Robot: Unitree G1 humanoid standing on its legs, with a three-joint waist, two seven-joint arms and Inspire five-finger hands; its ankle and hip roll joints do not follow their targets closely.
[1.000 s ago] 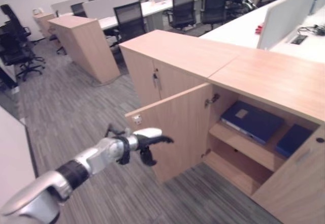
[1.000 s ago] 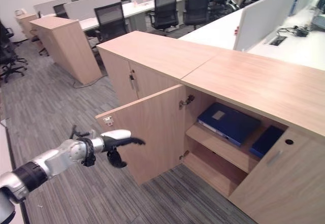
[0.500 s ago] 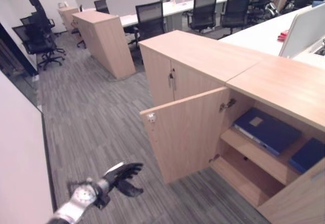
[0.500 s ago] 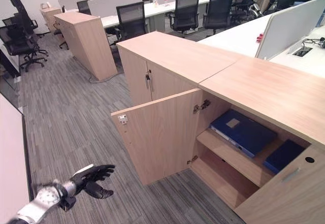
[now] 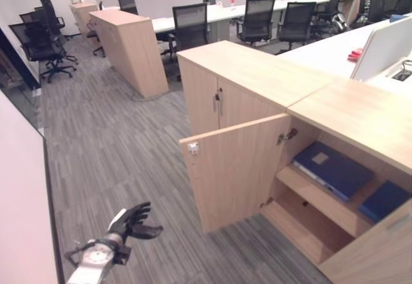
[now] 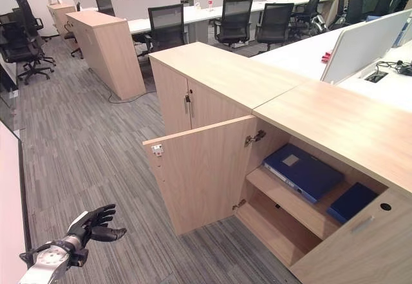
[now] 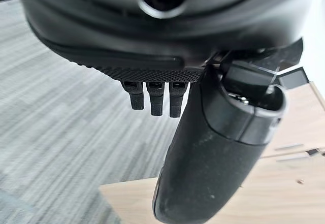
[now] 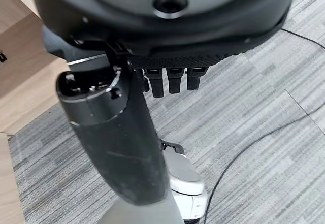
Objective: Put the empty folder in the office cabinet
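We see the blue folder (image 6: 302,171) shelved in the cabinet (image 6: 270,91); our left hand (image 5: 132,221), at seven o'clock, hangs loosely open and empty. Closing the door (image 6: 199,174) seems next.

Left arm (image 5: 87,268) cut off at bottom edge of frame, lower left. Smaller blue folder (image 6: 351,201) on shelf partly hidden behind right cabinet door (image 6: 351,248). Cabinet (image 5: 360,116) cut off at right edge. Lower shelf interior mostly hidden.
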